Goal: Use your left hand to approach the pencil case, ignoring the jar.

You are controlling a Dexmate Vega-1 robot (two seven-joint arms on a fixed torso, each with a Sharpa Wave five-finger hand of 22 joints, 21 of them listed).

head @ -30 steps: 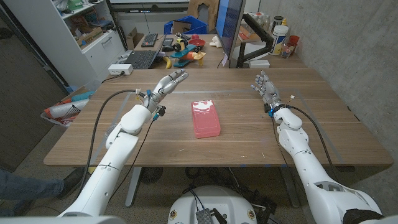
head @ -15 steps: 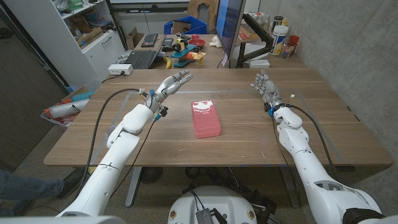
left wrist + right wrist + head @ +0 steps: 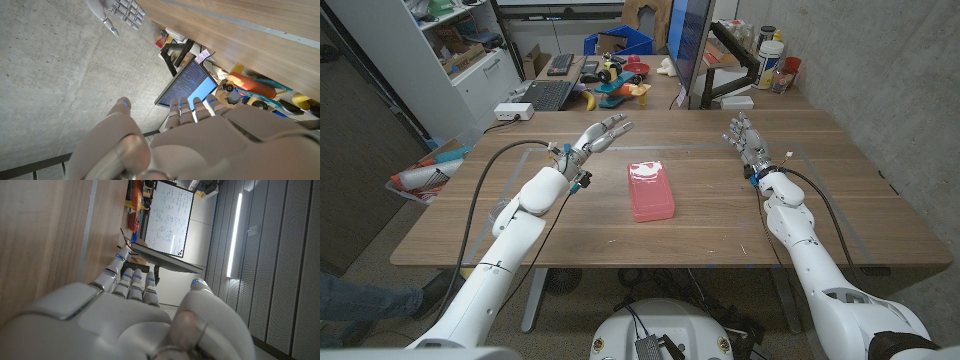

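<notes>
A pink pencil case (image 3: 651, 191) with a white patch at its far end lies in the middle of the wooden table (image 3: 560, 225). My left hand (image 3: 599, 135) is raised above the table to the case's far left, fingers spread and holding nothing, apart from the case. In the left wrist view my left hand (image 3: 200, 140) fills the foreground and my right hand (image 3: 122, 12) shows across the table. My right hand (image 3: 744, 136) stands open at the far right of the table, and the right wrist view shows that hand (image 3: 130, 315) with nothing in it.
Behind the table's far edge stand a monitor (image 3: 690, 45), a laptop (image 3: 537, 95), toys and a blue bin (image 3: 620, 43). A white shelf unit (image 3: 450, 50) stands at the left. Bottles and jars (image 3: 772, 58) sit on the desk behind, at the far right.
My left hand has crept a little to the right and farther across the table, toward the pencil case's far side. The right hand and the case have stayed put.
</notes>
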